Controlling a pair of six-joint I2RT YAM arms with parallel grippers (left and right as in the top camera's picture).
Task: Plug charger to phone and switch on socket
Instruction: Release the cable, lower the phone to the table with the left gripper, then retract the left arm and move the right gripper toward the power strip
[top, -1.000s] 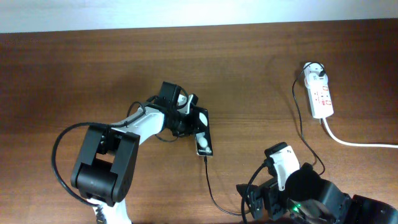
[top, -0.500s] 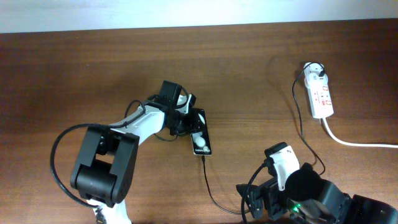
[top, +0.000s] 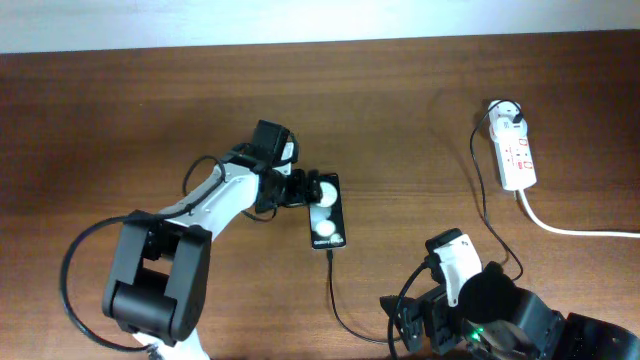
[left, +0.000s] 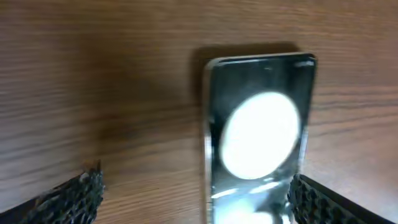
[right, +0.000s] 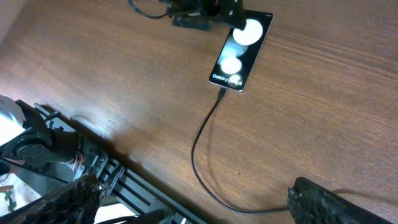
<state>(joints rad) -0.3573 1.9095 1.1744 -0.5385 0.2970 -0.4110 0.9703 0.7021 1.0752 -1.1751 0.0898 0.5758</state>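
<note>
The left gripper (top: 303, 188) hangs low over the table (top: 120, 120), a little toward 9 o'clock of centre, its jaws spread wide and holding nothing. From the wrist camera, its fingers (left: 74, 194) stand either side of the phone's near end, with the phone close against the right-hand one; I can't tell if they touch.

The phone (top: 327, 212) lies flat, screen up, about mid-table, its top end by the gripper and its bottom end pointing to 6 o'clock. Two round glares and small white text show on the glass.

The charger (right: 193, 155) is plugged into that bottom end. Its thin black cable runs toward 6 o'clock and curls off toward 3 o'clock.

The right gripper (right: 194, 186) hovers at the 6 o'clock edge, jaws wide apart and empty.

Out at 2 o'clock lies the socket (top: 519, 158), the white plug (top: 505, 112) seated in its 12 o'clock end. The thick cord (top: 570, 230) leaves its 6 o'clock end toward 3 o'clock.
</note>
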